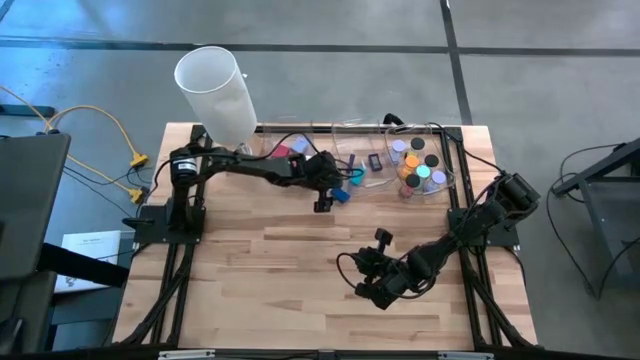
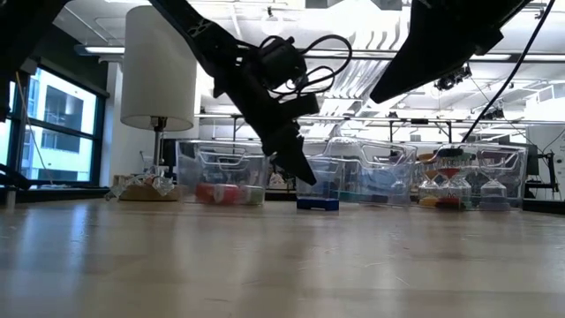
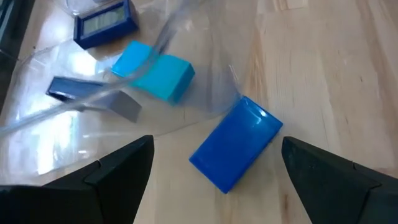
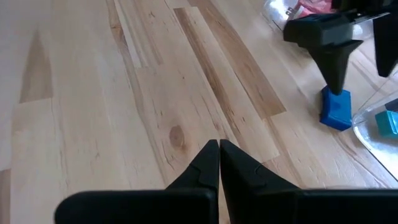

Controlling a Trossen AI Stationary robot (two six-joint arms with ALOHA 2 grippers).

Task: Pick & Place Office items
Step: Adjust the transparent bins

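Blue block (image 3: 236,143) lay on bare wood between the spread fingers of the left gripper (image 3: 214,171), released, just outside a clear bin (image 3: 93,106). For a clean grab, descend straight and square to its long sides. Right gripper (image 4: 219,163) sat clenched and empty, well apart.

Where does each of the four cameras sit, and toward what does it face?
High: overhead, looking down on the table; both arms show.
Low: tabletop level, facing the clear bins; left arm descends.
Left wrist: above the blue block; open left pincer.
Right wrist: over bare wood; shut right pincer.
Shared: the blue block appears in all four views.
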